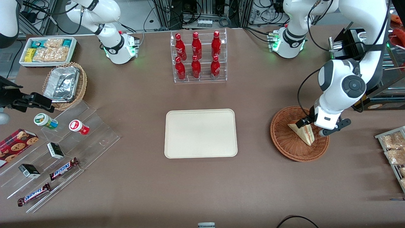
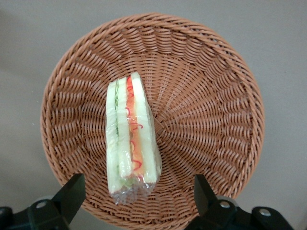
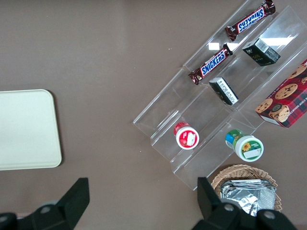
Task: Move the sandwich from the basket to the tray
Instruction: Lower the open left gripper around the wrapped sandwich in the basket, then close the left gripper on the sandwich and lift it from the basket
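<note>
One sandwich (image 1: 303, 132) lies in the basket (image 1: 284, 139) at the right of the front view, with the gripper (image 1: 318, 126) hanging just over it; the tray (image 1: 200, 133) sits bare at mid-frame, well apart. Six red bottles (image 1: 196, 55) stand in a clear rack at upper centre. From the left wrist view, the sandwich (image 2: 130, 139) rests on the basket's weave (image 2: 206, 96), the fingers (image 2: 72, 191) spread wide apart, touching nothing

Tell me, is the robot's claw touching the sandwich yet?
Apart. In the left wrist view the end effector is open over the basket, and bare wicker shows between each finger and the sandwich.
</note>
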You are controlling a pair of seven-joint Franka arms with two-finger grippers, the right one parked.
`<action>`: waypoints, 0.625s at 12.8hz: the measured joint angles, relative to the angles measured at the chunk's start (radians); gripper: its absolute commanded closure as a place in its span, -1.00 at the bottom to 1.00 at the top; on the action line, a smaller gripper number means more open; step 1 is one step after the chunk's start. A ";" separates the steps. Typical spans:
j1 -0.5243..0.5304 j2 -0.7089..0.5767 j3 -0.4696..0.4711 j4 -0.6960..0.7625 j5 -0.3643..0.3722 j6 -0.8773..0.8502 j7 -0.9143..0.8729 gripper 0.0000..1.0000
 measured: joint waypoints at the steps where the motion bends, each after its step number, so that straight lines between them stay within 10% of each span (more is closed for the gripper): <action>1: 0.000 0.011 0.000 0.000 0.000 0.008 -0.006 -1.00; 8: 0.001 0.097 0.014 -0.003 0.000 0.091 -0.027 -0.90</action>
